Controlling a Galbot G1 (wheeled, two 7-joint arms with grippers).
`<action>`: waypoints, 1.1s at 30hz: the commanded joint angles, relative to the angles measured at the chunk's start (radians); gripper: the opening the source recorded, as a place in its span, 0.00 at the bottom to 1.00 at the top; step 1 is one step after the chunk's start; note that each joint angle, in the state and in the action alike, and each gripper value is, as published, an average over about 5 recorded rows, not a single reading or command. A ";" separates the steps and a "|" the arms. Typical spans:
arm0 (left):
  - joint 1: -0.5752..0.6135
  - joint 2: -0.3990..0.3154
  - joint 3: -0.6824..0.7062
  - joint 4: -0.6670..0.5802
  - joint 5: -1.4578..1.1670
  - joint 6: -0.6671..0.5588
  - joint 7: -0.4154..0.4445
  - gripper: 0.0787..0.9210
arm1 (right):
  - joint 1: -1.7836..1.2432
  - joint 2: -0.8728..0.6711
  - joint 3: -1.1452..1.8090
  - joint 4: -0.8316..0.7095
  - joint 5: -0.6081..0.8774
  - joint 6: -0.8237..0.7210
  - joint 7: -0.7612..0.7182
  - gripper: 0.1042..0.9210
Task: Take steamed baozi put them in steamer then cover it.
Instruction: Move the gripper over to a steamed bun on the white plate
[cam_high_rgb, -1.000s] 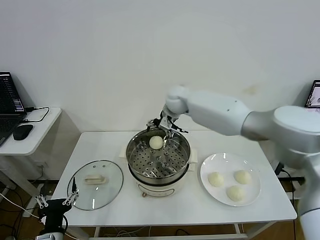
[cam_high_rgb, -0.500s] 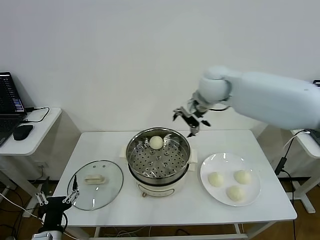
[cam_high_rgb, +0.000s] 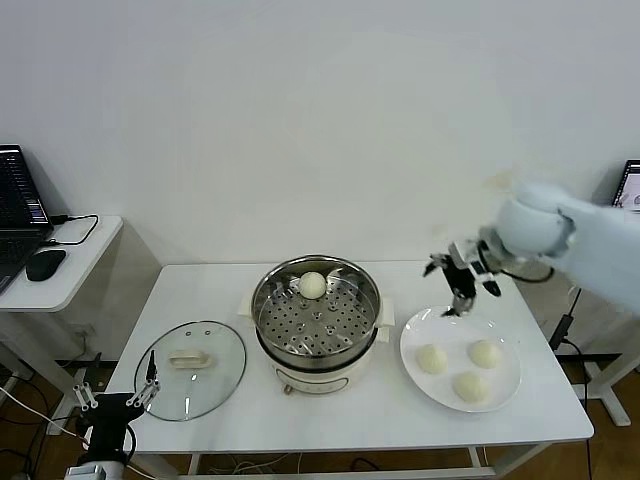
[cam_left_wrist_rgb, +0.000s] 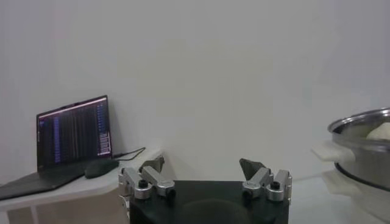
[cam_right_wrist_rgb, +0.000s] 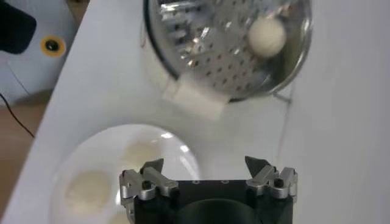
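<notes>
One baozi (cam_high_rgb: 313, 285) lies at the back of the steel steamer (cam_high_rgb: 270, 320) on its white cooker base; it shows in the right wrist view (cam_right_wrist_rgb: 267, 36) too. Three baozi (cam_high_rgb: 432, 358) lie on the white plate (cam_high_rgb: 508, 385) to the right. My right gripper (cam_high_rgb: 461, 279) is open and empty, in the air above the plate's far left edge. The glass cover (cam_high_rgb: 191, 369) with its cream handle lies flat on the table left of the steamer. My left gripper (cam_high_rgb: 113, 403) is open and empty, in the air at the table's front left corner.
A side table (cam_high_rgb: 70, 280) at the left holds a laptop (cam_high_rgb: 18, 215) and a mouse (cam_high_rgb: 46, 264). The white wall stands close behind the table. The steamer's rim and a cooker handle (cam_left_wrist_rgb: 332, 153) show in the left wrist view.
My right gripper has left the steamer, empty, and swung right and down to above the plate's far edge. The baozi stays in the steamer. The left arm has not moved.
</notes>
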 joint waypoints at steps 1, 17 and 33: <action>0.000 0.001 -0.001 0.003 0.006 -0.007 0.006 0.88 | -0.288 -0.093 0.181 -0.014 -0.109 -0.011 -0.002 0.88; 0.001 -0.012 0.000 0.003 0.026 -0.009 0.009 0.88 | -0.449 0.126 0.247 -0.198 -0.218 0.015 0.030 0.88; 0.002 -0.017 -0.003 0.009 0.029 -0.018 0.008 0.88 | -0.467 0.233 0.249 -0.275 -0.274 0.019 0.048 0.88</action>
